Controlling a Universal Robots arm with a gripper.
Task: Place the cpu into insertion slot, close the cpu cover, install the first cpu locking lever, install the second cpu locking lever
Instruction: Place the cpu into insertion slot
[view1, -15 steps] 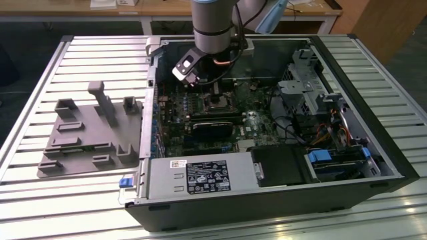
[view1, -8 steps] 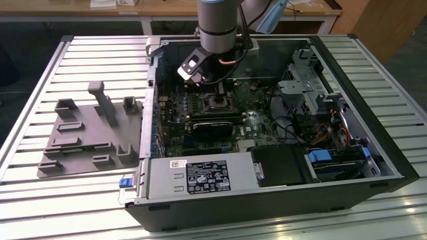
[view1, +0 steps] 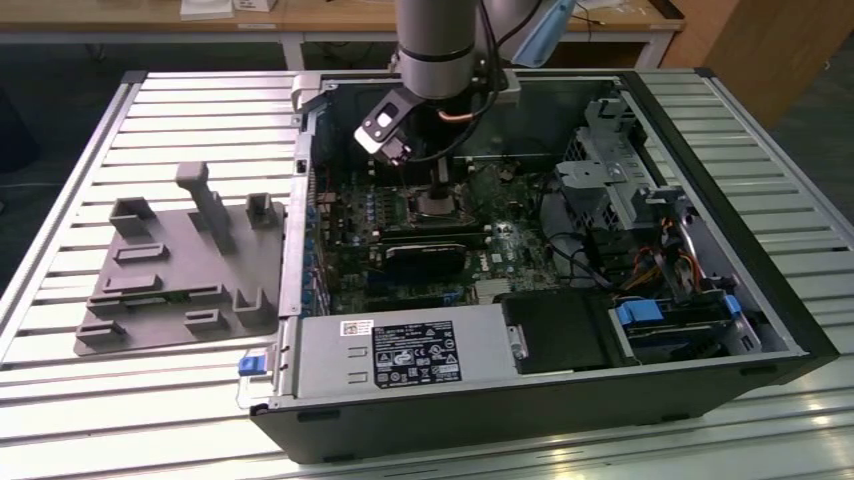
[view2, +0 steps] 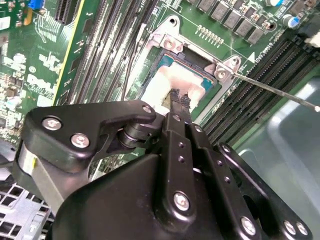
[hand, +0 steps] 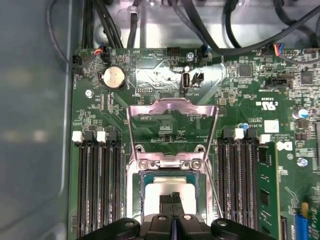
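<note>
One flat square silver-topped chip, the cpu (hand: 162, 189), lies in the black-bordered square insertion slot (hand: 134, 196), toward ten o'clock within the open black computer case (view1: 534, 425) in the exterior view. The black gripper (hand: 172, 198), fingertips pressed together, touches the chip's top. The thin silvery cpu cover (hand: 172, 106) stands flipped open.

cpu (hand: 170, 186) in insertion slot (hand: 142, 196), cpu cover (hand: 172, 106) raised beside it

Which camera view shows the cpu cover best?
The first wrist view: the cpu cover stands open there, with its whole frame and window facing the camera. In the second wrist view, what seems to be its hinge end appears. In the exterior view it is too small to tell.
</note>
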